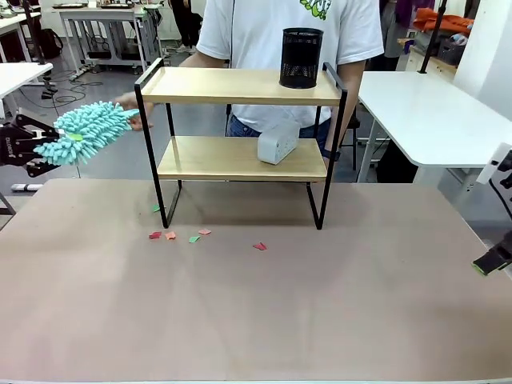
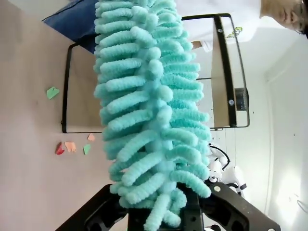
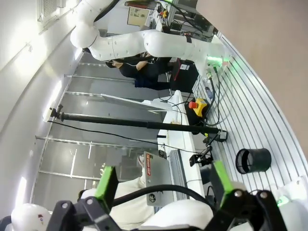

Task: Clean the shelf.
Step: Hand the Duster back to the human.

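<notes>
Step in hand: approach. The left hand (image 1: pixel 36 148) is clamped on a teal fluffy duster (image 1: pixel 88 132), raised off the left end of the shelf (image 1: pixel 240 86), not touching it.
Shelf position: stands on the far half of the brown surface (image 1: pixel 256 304), the person (image 1: pixel 280 32) just behind it.
On the shelf: black mesh cup (image 1: pixel 301 58) on the top board, right end; small grey box (image 1: pixel 278 142) on the lower board, right of middle.
Right hand (image 3: pixel 163 185): fingers apart, nothing between them, well off to the right (pointing away from the work).
Scraps: coloured paper bits (image 1: pixel 180 235) on the surface in front of the shelf legs.
Next move, as I judge it: open the left hand and regrip the duster, still beside the shelf.
Hard to make out: duster handle buried in the fluff; one hand of the person (image 1: pixel 132 104) half hidden behind the duster.
</notes>
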Available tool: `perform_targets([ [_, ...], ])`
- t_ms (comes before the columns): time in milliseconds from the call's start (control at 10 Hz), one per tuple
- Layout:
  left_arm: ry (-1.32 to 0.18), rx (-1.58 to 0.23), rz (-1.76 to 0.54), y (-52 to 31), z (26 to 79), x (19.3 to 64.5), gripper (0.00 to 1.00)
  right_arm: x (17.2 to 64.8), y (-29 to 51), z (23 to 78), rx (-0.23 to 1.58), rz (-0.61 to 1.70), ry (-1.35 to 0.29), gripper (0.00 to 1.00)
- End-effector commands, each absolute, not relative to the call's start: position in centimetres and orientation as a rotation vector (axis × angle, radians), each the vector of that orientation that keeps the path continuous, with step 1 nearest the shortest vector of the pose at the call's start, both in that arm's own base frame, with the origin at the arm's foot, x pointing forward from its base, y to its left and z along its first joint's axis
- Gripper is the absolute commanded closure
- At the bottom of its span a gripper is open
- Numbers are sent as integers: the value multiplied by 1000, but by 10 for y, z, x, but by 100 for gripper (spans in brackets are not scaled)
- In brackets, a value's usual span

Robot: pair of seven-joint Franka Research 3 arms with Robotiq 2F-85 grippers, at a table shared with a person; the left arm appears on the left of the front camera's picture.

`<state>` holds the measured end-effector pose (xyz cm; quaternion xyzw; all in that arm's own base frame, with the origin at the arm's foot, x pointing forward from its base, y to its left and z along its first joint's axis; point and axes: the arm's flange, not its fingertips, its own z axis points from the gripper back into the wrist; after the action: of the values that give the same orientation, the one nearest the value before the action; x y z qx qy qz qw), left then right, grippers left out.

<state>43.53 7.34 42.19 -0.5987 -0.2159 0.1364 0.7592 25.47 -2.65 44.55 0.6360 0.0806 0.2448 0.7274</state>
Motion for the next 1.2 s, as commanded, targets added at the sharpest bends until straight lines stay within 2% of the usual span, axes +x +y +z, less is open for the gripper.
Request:
perform_targets([
  [0,-474,-1334,306,68,434,437,100,255,-27,447,1405,550,178,0],
  [600,-473,-1334,267,66,434,437,100,255,-27,447,1405,550,178,0],
  [700,-466,-1333,257,66,435,436,24,255,-27,447,1405,550,178,0],
  [800,-471,-1333,256,66,435,436,25,255,-27,447,1405,550,178,0],
  [900,-471,-1331,254,67,436,435,0,255,-27,447,1405,550,178,0],
  [1000,-477,-1331,249,68,437,434,22,255,-27,447,1405,550,178,0],
  [1100,-485,-1333,237,68,444,427,0,255,-27,447,1405,550,178,0],
])
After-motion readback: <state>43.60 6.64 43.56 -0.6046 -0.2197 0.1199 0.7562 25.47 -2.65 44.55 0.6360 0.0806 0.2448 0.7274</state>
